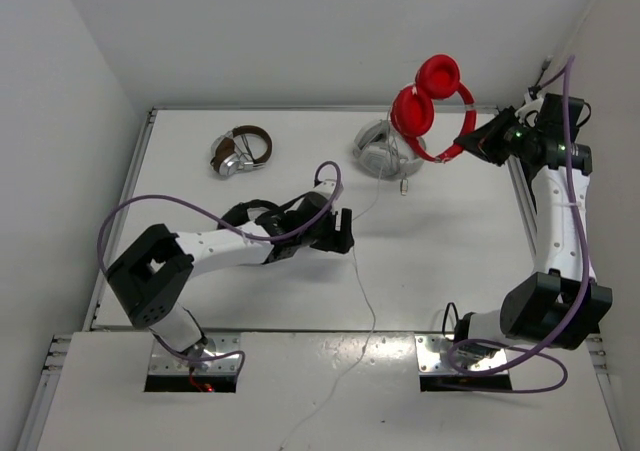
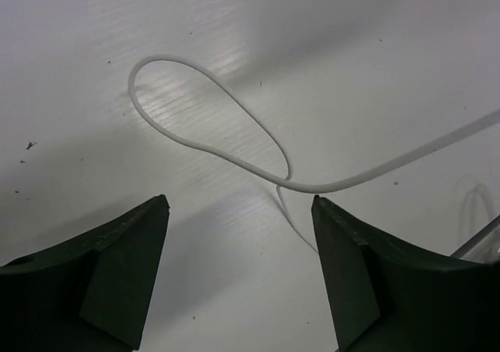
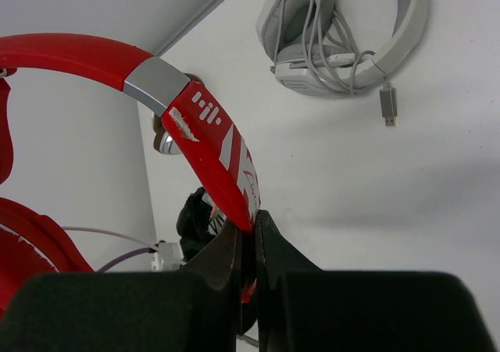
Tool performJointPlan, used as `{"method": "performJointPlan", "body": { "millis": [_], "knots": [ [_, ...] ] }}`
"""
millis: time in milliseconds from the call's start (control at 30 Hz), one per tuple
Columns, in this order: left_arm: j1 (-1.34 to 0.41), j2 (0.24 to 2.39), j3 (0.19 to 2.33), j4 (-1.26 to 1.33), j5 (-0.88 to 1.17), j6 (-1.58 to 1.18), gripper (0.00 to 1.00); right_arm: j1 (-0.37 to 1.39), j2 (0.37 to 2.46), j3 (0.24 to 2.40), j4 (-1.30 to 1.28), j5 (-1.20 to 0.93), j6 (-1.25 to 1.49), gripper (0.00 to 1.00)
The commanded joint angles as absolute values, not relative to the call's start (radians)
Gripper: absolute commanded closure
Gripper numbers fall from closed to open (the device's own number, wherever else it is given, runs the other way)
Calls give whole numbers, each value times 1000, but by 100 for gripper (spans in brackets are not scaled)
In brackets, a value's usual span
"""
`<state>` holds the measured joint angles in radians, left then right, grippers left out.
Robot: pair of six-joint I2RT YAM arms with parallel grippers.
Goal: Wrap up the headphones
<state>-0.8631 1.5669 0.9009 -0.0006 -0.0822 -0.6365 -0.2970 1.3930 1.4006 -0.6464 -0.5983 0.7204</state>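
1. The right gripper (image 3: 251,235) is clamped on the thin red headband of the headphones (image 3: 211,133), the band pinched edge-on between its two jaws.
2. From above, that right gripper (image 1: 487,143) sits at about 2 o'clock on the table (image 1: 450,261). The headphones (image 1: 430,96) are held up off the surface, and their two round red earcups lie at 10 o'clock from the grip, the upper one against the back wall.
3. The left gripper (image 2: 241,204) stands with its two jaws wide apart and nothing between them.
4. In the left wrist view, one loop of the thin white cable (image 2: 234,153) lies at 12 o'clock from the fingertips, apart from both, and a strand runs off toward 3 o'clock.
5. From above, the left gripper (image 1: 343,229) is near the table's middle. The cable (image 1: 365,291) passes just beside it at 3 o'clock and trails off past the near edge at 6 o'clock.
6. There are four pairs of headphones in all: the red pair and three others.
7. The white-grey pair (image 1: 380,151) lies flat at 7 o'clock from the red earcups, its own cord bundled on it and a plug (image 1: 403,185) beside it.
8. The brown-and-silver pair (image 1: 240,151) lies at 11 o'clock from the left gripper, well apart.
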Motion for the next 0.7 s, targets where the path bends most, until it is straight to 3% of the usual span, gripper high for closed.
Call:
{"method": "performJointPlan", "body": {
  "millis": [0, 433, 667],
  "knots": [
    [-867, 1592, 952, 92, -37, -707, 21, -290, 1344, 1408, -563, -600, 807, 100],
    [-830, 1606, 991, 130, -173, -591, 22, -290, 1362, 1399, -563, -629, 848, 100],
    [-793, 1594, 927, 130, -48, -667, 22, -290, 1362, 1410, -563, -628, 867, 100]
  ]
}}
